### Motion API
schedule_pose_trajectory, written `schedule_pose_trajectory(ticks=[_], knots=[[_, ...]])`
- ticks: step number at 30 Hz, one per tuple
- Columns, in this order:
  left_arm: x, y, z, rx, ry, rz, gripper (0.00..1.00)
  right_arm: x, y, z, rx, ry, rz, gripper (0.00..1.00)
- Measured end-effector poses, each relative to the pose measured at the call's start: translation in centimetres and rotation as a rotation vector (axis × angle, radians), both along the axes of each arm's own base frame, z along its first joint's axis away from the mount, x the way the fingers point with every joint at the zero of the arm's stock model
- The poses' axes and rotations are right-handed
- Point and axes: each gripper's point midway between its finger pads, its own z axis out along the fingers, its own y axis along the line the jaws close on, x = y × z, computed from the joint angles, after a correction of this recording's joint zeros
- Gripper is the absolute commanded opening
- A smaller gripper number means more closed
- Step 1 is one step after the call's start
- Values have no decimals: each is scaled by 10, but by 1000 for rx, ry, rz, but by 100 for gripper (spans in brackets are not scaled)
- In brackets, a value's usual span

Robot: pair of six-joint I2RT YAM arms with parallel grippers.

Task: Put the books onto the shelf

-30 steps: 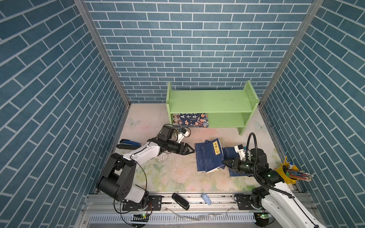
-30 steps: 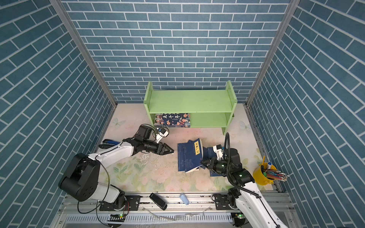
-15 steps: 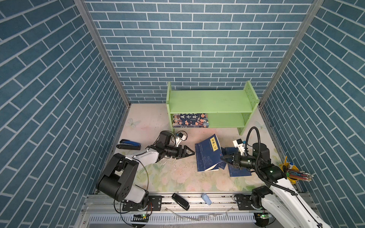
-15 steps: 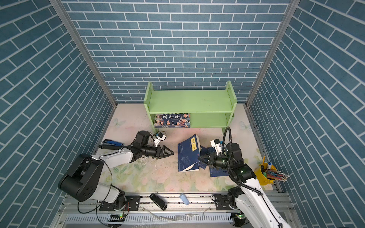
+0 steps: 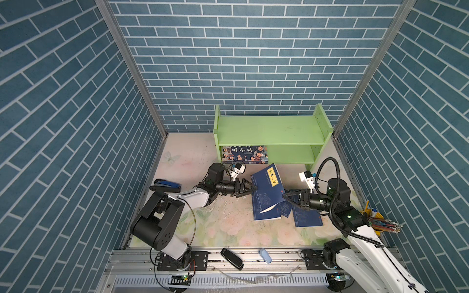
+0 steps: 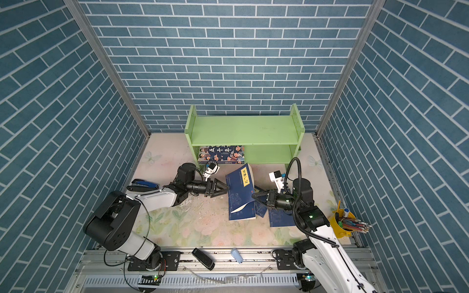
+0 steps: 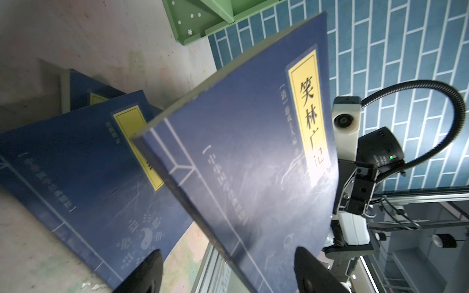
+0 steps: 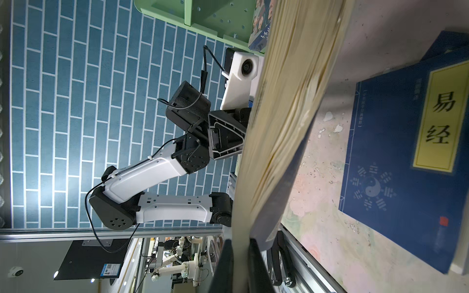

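The light green shelf (image 5: 271, 132) (image 6: 243, 130) stands at the back, with the cartoon-figure book (image 5: 245, 154) (image 6: 220, 153) lying flat on its lower tier. A thin navy book with a yellow label (image 5: 267, 189) (image 6: 239, 184) (image 7: 253, 152) is held up in the air. My right gripper (image 5: 285, 196) (image 8: 239, 266) is shut on its page edge (image 8: 286, 114). My left gripper (image 5: 253, 190) (image 7: 228, 271) is open, its fingers (image 7: 149, 274) straddling the book's spine edge. Three more navy books (image 5: 266, 214) (image 5: 307, 218) (image 8: 406, 157) lie on the table.
A blue stapler (image 5: 165, 186) lies by the left wall. A yellow cup of pens (image 5: 378, 223) stands at the right edge. A black object (image 5: 231, 258) and a small pale blue item (image 5: 265, 255) sit on the front rail.
The right gripper has raised the navy book's page edge, tipping it steeper. The left gripper has moved right to the book's spine and opened wider.
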Motion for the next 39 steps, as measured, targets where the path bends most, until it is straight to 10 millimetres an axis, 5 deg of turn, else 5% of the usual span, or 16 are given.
schedule_pose_trajectory(ticks=[5,12,16,25,30,39], knots=[[4,-4,12,-45,17,4,66,2,3,6,25,-3,11,0],[10,-7,31,-86,3,8,66,4,6,19,68,-26,25,0],[10,-8,34,-95,18,8,58,4,9,23,84,-32,42,0],[7,-7,64,-128,-3,-5,17,2,11,29,101,-52,60,0],[5,-5,84,-141,-30,-17,0,4,11,21,79,-43,58,39],[-13,-4,125,-198,-115,-109,0,14,5,31,28,-98,-29,75]])
